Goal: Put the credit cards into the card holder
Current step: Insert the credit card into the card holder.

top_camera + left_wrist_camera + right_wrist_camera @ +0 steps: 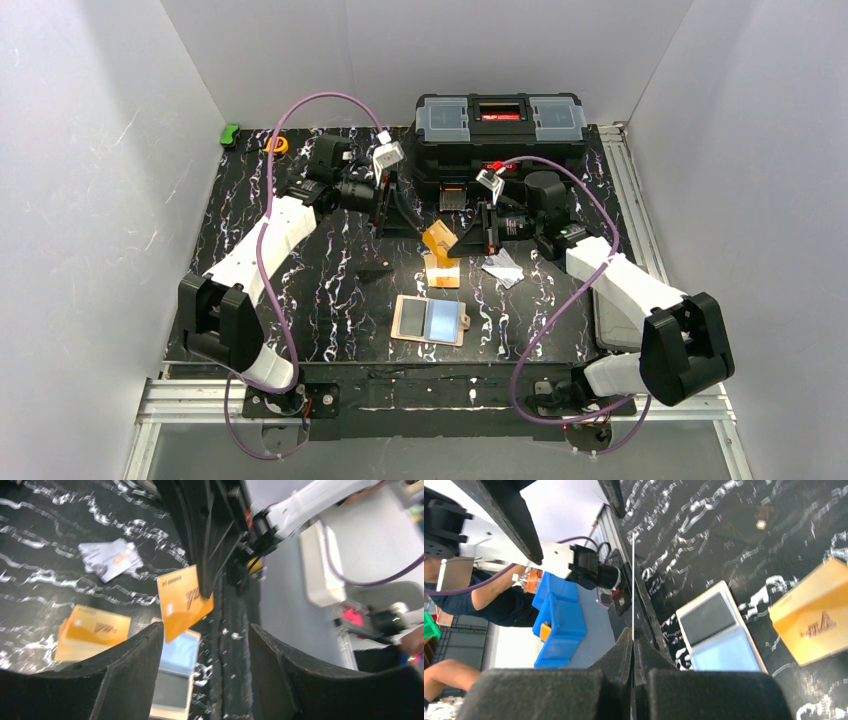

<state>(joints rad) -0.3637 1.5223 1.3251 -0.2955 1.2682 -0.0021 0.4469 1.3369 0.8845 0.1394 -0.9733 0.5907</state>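
Note:
An orange credit card (437, 240) hangs tilted above the table with my right gripper (462, 238) shut on it. It shows edge-on as a thin white line (632, 580) running from the closed right gripper (633, 635). In the left wrist view this card (185, 607) sits just beyond my left gripper (206, 627), which is open and holds nothing. My left gripper (412, 230) stands just left of the card. The card holder (430, 320) lies open and flat, also seen from both wrists (177, 675) (719, 635). A dark flat shape (375, 272), perhaps the black card, lies left of centre.
More orange cards (442, 272) (92, 630) (811, 615) lie on the table under the grippers. Silver-white cards (503, 268) (110, 560) lie to the right. A black toolbox (500, 125) stands at the back. A green object (230, 133) sits at the back left.

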